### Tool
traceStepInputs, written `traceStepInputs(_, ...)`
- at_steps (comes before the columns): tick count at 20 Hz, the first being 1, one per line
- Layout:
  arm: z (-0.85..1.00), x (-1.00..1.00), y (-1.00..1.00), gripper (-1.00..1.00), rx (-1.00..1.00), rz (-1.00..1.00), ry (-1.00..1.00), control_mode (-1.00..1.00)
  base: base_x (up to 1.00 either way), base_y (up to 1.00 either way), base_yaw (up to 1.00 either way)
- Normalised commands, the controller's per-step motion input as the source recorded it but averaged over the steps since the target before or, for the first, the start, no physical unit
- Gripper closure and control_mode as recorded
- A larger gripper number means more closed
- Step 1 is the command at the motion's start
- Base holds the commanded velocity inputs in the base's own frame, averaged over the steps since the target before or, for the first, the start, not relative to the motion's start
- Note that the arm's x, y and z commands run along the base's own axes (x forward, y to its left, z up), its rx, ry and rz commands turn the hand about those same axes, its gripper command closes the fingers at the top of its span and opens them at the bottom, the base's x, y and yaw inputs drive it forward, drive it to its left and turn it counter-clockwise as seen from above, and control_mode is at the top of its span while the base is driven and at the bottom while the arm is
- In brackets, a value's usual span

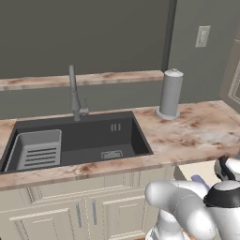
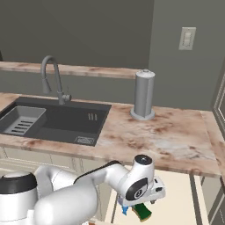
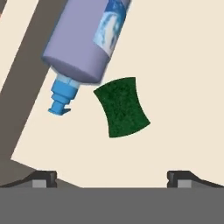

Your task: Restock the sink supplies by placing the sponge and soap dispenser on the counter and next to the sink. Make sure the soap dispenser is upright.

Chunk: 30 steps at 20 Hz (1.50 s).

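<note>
The soap dispenser [image 3: 87, 39], a lavender bottle with a blue pump tip [image 3: 61, 98], lies on its side on a cream surface below the counter [image 2: 167, 136]. Right beside it lies the sponge [image 3: 122, 107], dark green face up. My gripper [image 3: 111, 177] hovers open above them with nothing between its fingertips [image 3: 43, 177]. In the right base view the hand reaches down under the counter's front edge, with the sponge [image 2: 141, 212] and the blue tip [image 2: 125, 210] just beneath it. The bottle's lavender end [image 1: 199, 180] peeks past the arm. The sink [image 1: 93, 140] is set in the counter [image 1: 197, 131] to the left.
A light grey rack [image 1: 37, 150] sits in the sink's left half, with the faucet [image 1: 74, 93] behind it. A tall grey cylinder [image 1: 171, 93] stands on the counter right of the sink. A narrow stone ledge [image 1: 117, 77] runs along the wall.
</note>
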Motion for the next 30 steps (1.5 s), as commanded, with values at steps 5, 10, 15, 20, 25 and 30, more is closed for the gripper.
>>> traceStepInputs(5, -0.30, 0.08, 0.01, -1.00, 0.00, 0.34, 0.00, -1.00, 0.00, 0.00, 0.00)
traceStepInputs(10, -0.25, 0.21, -0.21, -1.00, 0.02, 0.25, 0.00, -1.00, 0.00, 0.00, 0.00)
traceStepInputs(15, -0.26, 0.27, -0.09, -1.00, 0.01, 0.07, 0.00, -1.00, 0.00, 0.00, 0.00)
traceStepInputs(20, -0.03, 0.36, 0.01, -1.00, 0.01, 0.00, 0.01, -1.00, 0.00, 0.00, 0.00)
traceStepInputs(25, -0.18, 0.18, 0.05, -1.00, 0.00, 0.00, 0.02, -1.00, 0.00, 0.00, 0.00)
traceStepInputs(30, -0.32, -0.03, 0.29, -1.00, 0.00, 0.00, 0.00, -1.00, 0.00, 0.00, 0.00)
